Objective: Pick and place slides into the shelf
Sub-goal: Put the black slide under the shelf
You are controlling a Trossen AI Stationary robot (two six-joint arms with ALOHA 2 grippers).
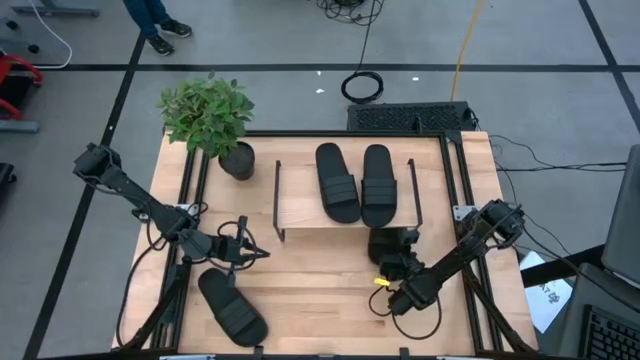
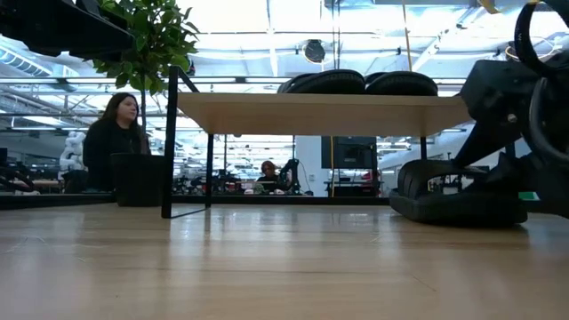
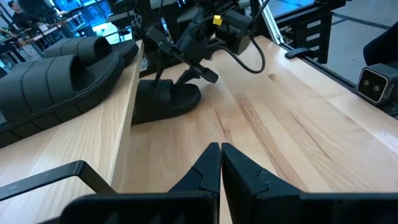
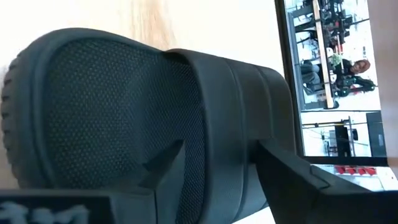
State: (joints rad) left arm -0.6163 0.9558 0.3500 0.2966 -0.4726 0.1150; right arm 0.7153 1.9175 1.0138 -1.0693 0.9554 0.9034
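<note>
The right gripper (image 1: 392,262) stands at the heel end of a black slide sandal (image 1: 391,245) with a wide ribbed strap and a finely dimpled footbed. Its two dark fingers (image 4: 280,171) are spread, one on each side of the strap in the right wrist view, with one finger reaching over the footbed; whether the pads still press the strap cannot be told. This sandal lies flat on the big pale wooden table (image 1: 330,290), just in front of the low shelf with the light-wood top board and thin black metal side frames (image 1: 298,200), its far end tucked under the board's front edge near the right-hand frame.

On the board, two more matching black slide sandals (image 1: 352,183) lie side by side, touching, heels toward the far edge.

Well apart, on the table's left front part, the left gripper (image 1: 258,252) hangs with its fingers pressed together and holds nothing. The fourth black slide sandal (image 1: 231,306) lies near it, angled, closer to the table's front edge.

A green leafy plant in a dark round pot (image 1: 214,121) stands at the table's far left corner, beside the shelf.
</note>
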